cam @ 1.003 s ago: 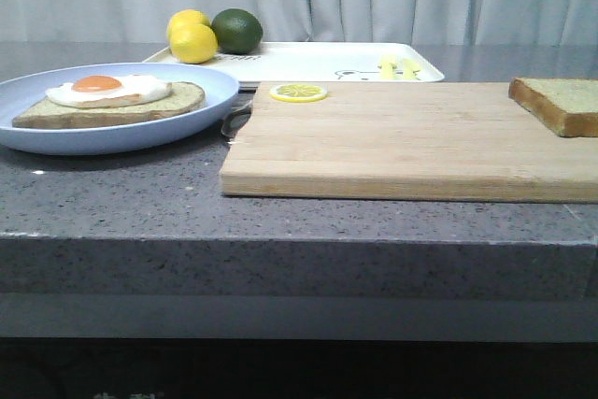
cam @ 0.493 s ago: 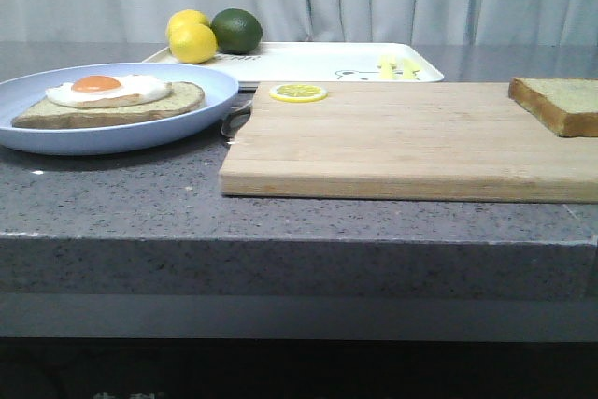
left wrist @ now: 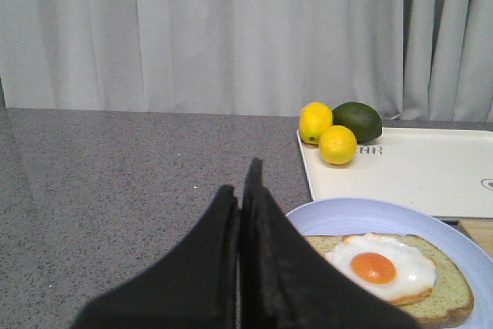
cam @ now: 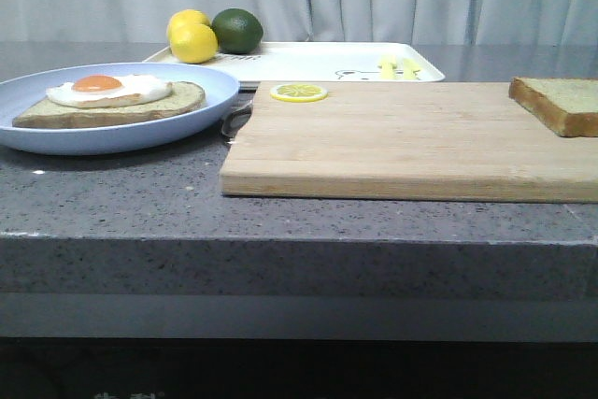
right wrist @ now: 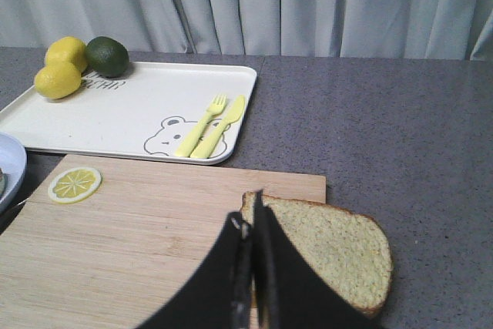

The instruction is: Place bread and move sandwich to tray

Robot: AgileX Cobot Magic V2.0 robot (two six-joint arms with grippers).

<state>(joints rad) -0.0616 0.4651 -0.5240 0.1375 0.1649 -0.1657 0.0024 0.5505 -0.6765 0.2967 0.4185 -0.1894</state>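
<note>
Bread [right wrist: 331, 252] just beyond right pincer [right wrist: 253, 225] (clenched, empty) | left pincer [left wrist: 243, 190] clenched beside sandwich [left wrist: 385, 275]

Two lemons [cam: 192, 36] and one avocado [cam: 236, 30] sit with one lemon slice [cam: 298, 92]. There is one bread [cam: 558, 103], one sandwich [cam: 110, 101], one blue plate [cam: 140, 134], one tray [cam: 318, 60], one cutting board [cam: 411, 142].

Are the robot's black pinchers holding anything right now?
No. The left gripper is shut on nothing beside the sandwich, and the right gripper is shut empty above the bread.
</note>
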